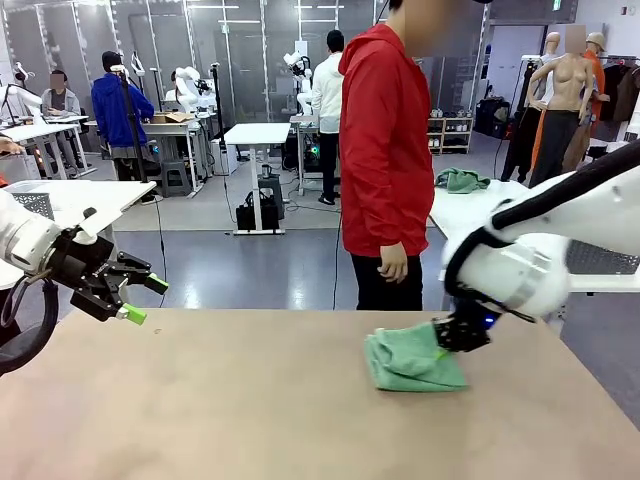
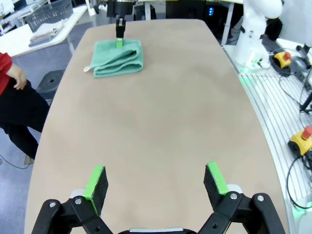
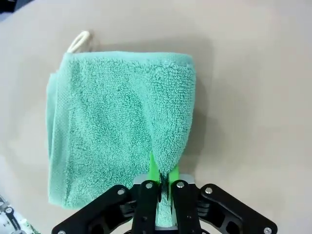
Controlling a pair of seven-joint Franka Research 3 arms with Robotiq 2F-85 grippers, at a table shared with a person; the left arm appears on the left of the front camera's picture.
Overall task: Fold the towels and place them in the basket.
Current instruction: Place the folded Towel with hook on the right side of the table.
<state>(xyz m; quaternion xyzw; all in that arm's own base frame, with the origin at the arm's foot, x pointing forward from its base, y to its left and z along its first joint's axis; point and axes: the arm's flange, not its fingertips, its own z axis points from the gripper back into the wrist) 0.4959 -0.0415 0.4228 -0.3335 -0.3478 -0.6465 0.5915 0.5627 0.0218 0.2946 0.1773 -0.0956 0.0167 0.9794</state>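
Well, my right gripper [image 1: 441, 351] is pinched tight on the edge of the green towel [image 1: 410, 362]. In my right wrist view the two fingers [image 3: 147, 187] are close together, and a bit of the green towel [image 3: 107, 122] is squeezed between them and pulled up in a little ridge. The towel is folded over and lies on the brown table [image 1: 250, 400], on my right side, near the far edge. A small white loop [image 3: 80, 40] sticks out from one corner. My left gripper [image 1: 148, 300] is wide open and holds nothing. It hangs in the air above the left end of the table, well apart from the towel. From my left wrist I see both green pads [image 2: 96, 179] spread far apart over bare table. At the other end the green towel [image 2: 119, 57] lies under my right gripper [image 2: 119, 43]. A person [image 1: 385, 150] in a red top stands at the far side, with one hand [image 1: 393, 262] hanging down. The basket [image 2: 48, 12] sits on a white side table past the far edge, and a pale towel [image 2: 46, 31] lies folded just beside it.
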